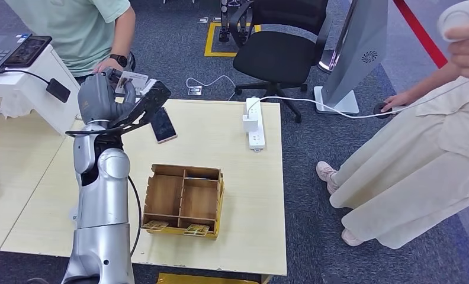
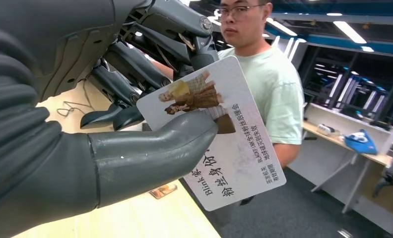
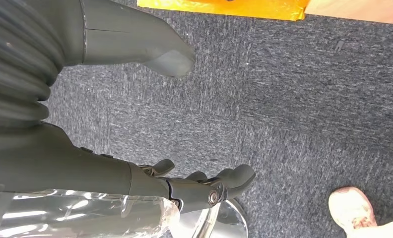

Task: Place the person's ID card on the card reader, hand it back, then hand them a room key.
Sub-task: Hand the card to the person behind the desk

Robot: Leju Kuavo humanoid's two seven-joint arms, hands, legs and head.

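Observation:
My left hand (image 1: 118,97) is raised over the table's far left corner and pinches the white ID card (image 1: 132,80) between thumb and fingers. In the left wrist view the ID card (image 2: 236,151) shows a printed picture and text, with my left hand (image 2: 65,148) gripping its edge. It points toward a person in a green shirt (image 1: 81,29), whose hand (image 1: 108,64) is just behind it. The dark phone-like card reader (image 1: 163,125) lies flat on the table below the hand. Room key cards (image 1: 196,229) sit in the front slots of a wooden box (image 1: 164,195). My right hand (image 3: 85,171) hangs over carpet, holding nothing.
A white power strip (image 1: 255,125) with a plugged cable lies at the table's far right. A second person in beige clothes (image 1: 421,160) stands right of the table, with a shoe (image 3: 352,208) near my right hand. An office chair (image 1: 279,53) stands beyond.

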